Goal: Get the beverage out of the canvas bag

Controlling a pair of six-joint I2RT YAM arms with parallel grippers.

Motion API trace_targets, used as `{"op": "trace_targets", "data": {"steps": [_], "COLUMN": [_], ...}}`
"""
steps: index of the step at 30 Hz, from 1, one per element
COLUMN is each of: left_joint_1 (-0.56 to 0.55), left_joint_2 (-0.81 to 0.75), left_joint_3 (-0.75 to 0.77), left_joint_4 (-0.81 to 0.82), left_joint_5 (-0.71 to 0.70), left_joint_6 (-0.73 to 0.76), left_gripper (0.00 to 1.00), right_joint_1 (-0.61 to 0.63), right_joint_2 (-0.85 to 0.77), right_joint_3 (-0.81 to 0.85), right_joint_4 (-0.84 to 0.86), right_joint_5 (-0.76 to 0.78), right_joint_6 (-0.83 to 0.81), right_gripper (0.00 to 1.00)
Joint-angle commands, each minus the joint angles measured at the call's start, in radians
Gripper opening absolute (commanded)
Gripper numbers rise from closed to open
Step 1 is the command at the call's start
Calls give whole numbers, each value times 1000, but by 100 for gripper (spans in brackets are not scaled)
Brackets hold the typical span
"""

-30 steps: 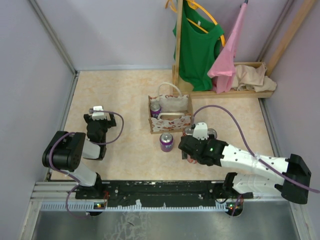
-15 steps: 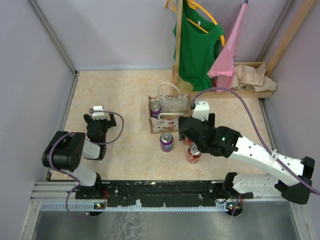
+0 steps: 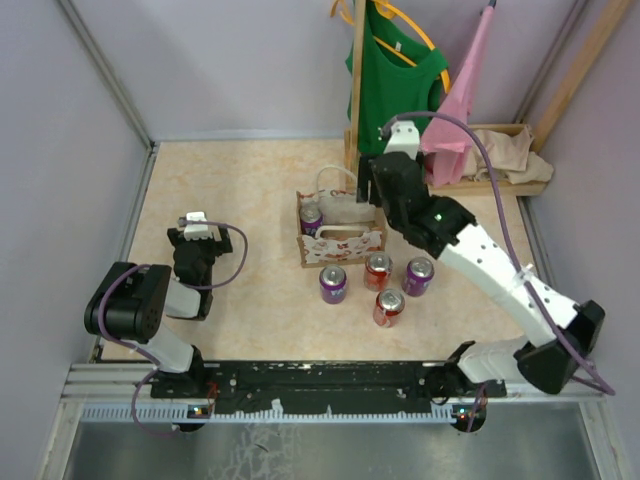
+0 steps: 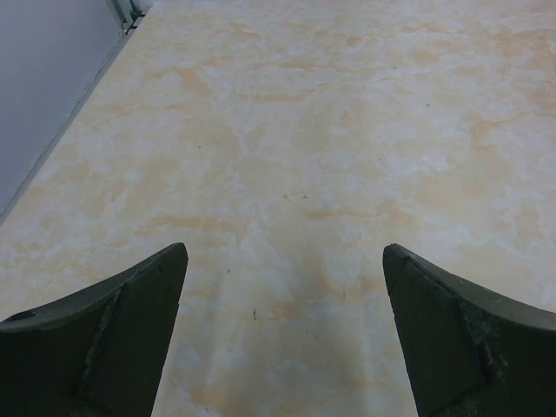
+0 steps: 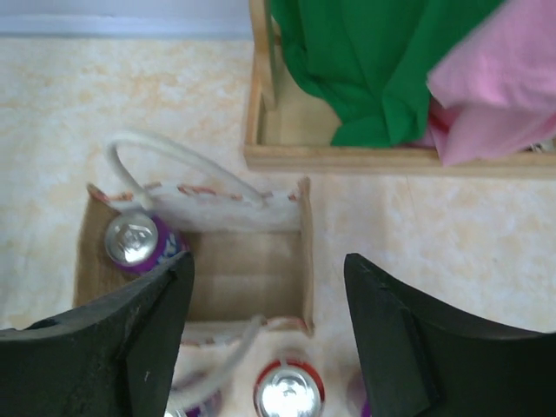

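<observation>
The canvas bag (image 3: 341, 240) stands open mid-table, cream with red flowers and white loop handles. One purple beverage can (image 3: 311, 217) sits upright in its left end; the right wrist view shows that can (image 5: 135, 241) and the bare bag floor (image 5: 248, 269) beside it. My right gripper (image 3: 364, 198) hovers over the bag's right half, open, with nothing between its jaws (image 5: 269, 265). My left gripper (image 3: 196, 240) rests far left of the bag, open over bare tabletop (image 4: 284, 252).
Several cans stand in front of the bag: purple (image 3: 333, 284), red (image 3: 378, 271), purple (image 3: 418, 276), red (image 3: 388, 308). A wooden rack (image 3: 455, 186) behind the bag holds a green shirt (image 3: 395, 95), a pink garment (image 3: 455, 115) and beige cloth (image 3: 510, 152). Walls close both sides.
My right arm has risen from the cans in front of the bag and swung back over the bag's opening, its jaws narrowing. The left arm has not moved.
</observation>
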Motion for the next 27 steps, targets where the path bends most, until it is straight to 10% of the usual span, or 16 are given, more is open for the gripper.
{"op": "trace_targets", "data": {"steps": [1, 16, 27], "left_joint_1": [1, -1, 1], "left_joint_2": [8, 7, 7], "left_joint_3": [-6, -6, -6], "left_joint_4": [40, 40, 40], "left_joint_5": [-7, -7, -7], "left_joint_6": [-10, -9, -9], "left_gripper": [100, 100, 100], "right_joint_1": [-59, -55, -32], "right_joint_2": [134, 332, 518], "right_joint_3": [159, 158, 209], "right_joint_4": [135, 140, 131], "right_joint_5": [-182, -499, -524], "right_joint_6": [-88, -40, -46], "right_gripper": [65, 49, 76]}}
